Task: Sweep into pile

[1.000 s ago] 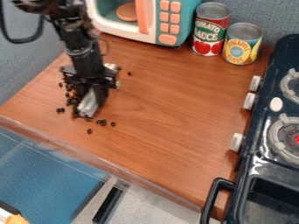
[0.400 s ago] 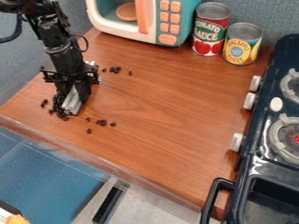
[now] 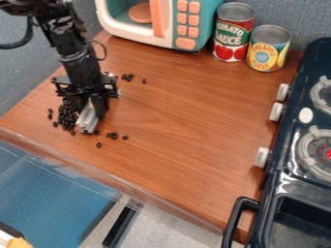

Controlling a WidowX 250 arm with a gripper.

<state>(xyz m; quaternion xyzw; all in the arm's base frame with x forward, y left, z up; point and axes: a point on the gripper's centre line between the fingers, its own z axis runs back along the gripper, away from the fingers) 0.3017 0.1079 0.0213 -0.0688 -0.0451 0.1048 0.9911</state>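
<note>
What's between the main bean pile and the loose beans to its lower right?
The silver tool's lower end, plus a stray bean beside it; seen in the camera view.

- Camera view: set above the wooden countertop [image 3: 181,111], angled down at a slant.
- Facing: across the countertop toward the toy microwave [image 3: 169,24] at the far side.
- Range: close; the toy stove [image 3: 286,169] is cropped by the right edge.

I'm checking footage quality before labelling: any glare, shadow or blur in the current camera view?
Camera view: soft glare on the counter; bright highlights on the stove's dark edge; beans merge into one dark mass beside the gripper, hard to separate.
</note>
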